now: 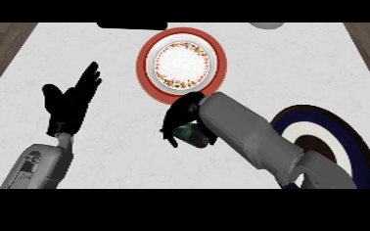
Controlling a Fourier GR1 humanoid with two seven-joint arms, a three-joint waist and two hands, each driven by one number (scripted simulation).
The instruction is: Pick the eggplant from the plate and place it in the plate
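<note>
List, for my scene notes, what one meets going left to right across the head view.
Left robot hand, open → red-rimmed plate → right robot hand, curled round the eggplant → dark blue plate.

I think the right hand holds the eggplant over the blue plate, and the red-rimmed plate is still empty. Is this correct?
Not quite. In the head view the right hand holds the eggplant over the bare counter, between the two plates, not over the blue plate. The red-rimmed plate is indeed still empty.

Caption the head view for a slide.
Right hand carries the eggplant toward the red-rimmed plate; left hand rests open.
</note>
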